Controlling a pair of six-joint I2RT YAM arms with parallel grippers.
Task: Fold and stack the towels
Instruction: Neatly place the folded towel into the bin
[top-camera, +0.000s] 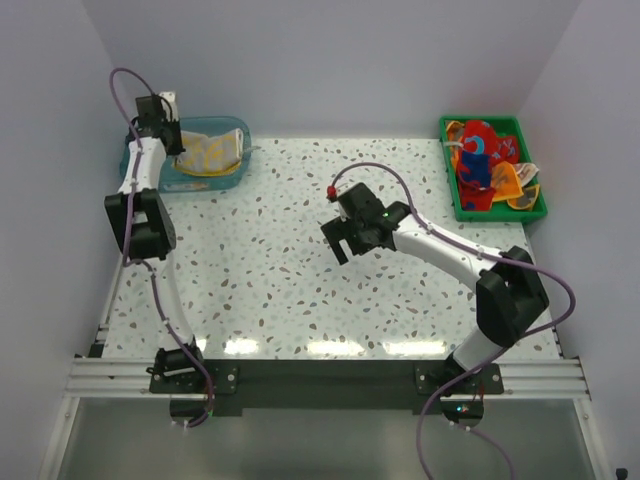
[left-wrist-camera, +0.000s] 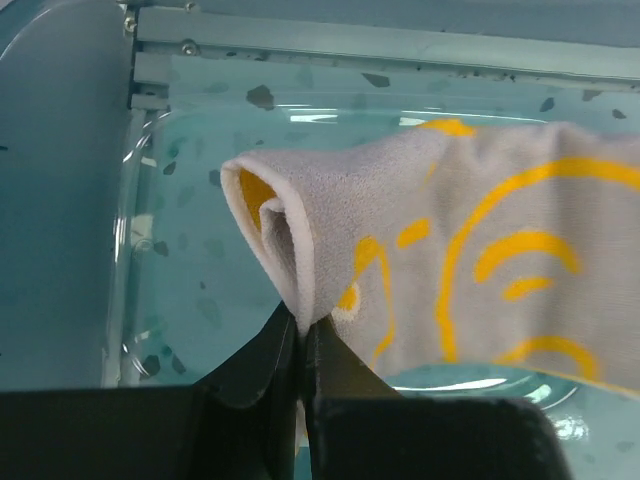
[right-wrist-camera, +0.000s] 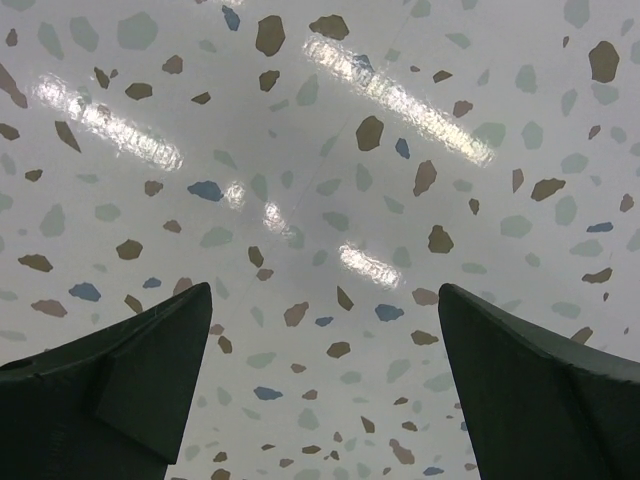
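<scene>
A folded cream towel with yellow print (top-camera: 213, 152) lies in the clear blue tub (top-camera: 236, 126) at the back left. My left gripper (top-camera: 170, 135) reaches over the tub's left side. In the left wrist view my left gripper (left-wrist-camera: 301, 325) is shut on the folded edge of the cream towel (left-wrist-camera: 450, 260), which hangs just above the tub's floor. Several more towels, red, blue and orange (top-camera: 487, 165), are piled in the green tray (top-camera: 497, 212) at the back right. My right gripper (top-camera: 345, 235) hovers over mid-table, and in its wrist view my right gripper (right-wrist-camera: 325, 315) is open over bare speckled tabletop.
The tub (left-wrist-camera: 150, 290) sits against the left wall with a metal rail (left-wrist-camera: 380, 45) behind it. White walls enclose the table on three sides. The speckled tabletop (top-camera: 270, 270) stretches between tub and tray.
</scene>
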